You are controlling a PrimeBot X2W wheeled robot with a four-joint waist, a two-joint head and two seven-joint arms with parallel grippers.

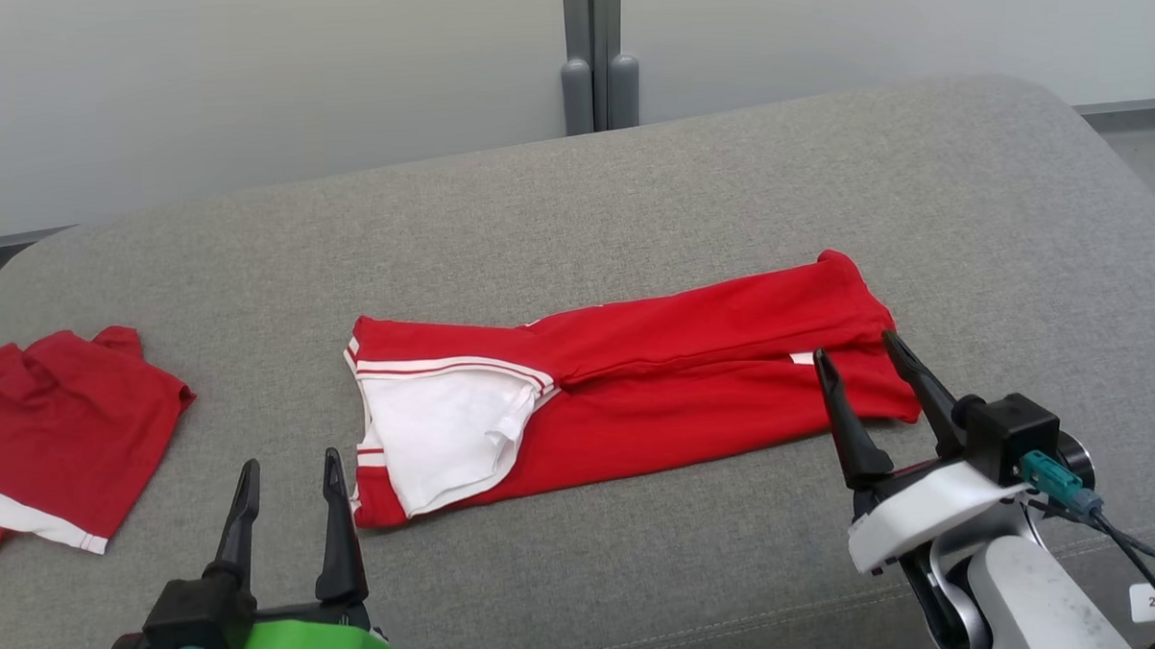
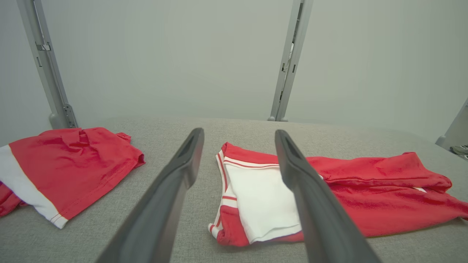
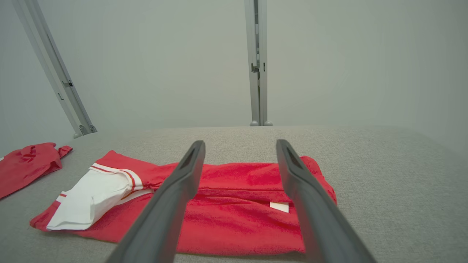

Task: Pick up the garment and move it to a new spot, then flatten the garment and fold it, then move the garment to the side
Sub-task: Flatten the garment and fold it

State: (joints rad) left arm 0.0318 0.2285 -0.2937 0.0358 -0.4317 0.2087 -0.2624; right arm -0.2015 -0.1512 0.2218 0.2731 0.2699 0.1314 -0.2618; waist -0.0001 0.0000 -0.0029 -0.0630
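Both pincers stand spread wide and grasp nothing; the left pincer (image 1: 291,459) hovers just beside the near left corner of the red cloth garment with its white, red-striped panel (image 1: 657,399), and the right pincer (image 1: 855,346) sits over that garment's right end, though whether its tips touch the cloth is hard to tell from this angle; the garment lies in the middle of the grey upholstered cushion (image 1: 630,188), folded lengthwise into a long band with the white panel turned up at its left end; one pincer at each end suits a two-handed move, probably bringing one end over the other for a further fold, or carrying the band aside; a second, crumpled red garment with a white hem (image 1: 62,419) lies well apart at the cushion's left edge, likely where finished pieces go.
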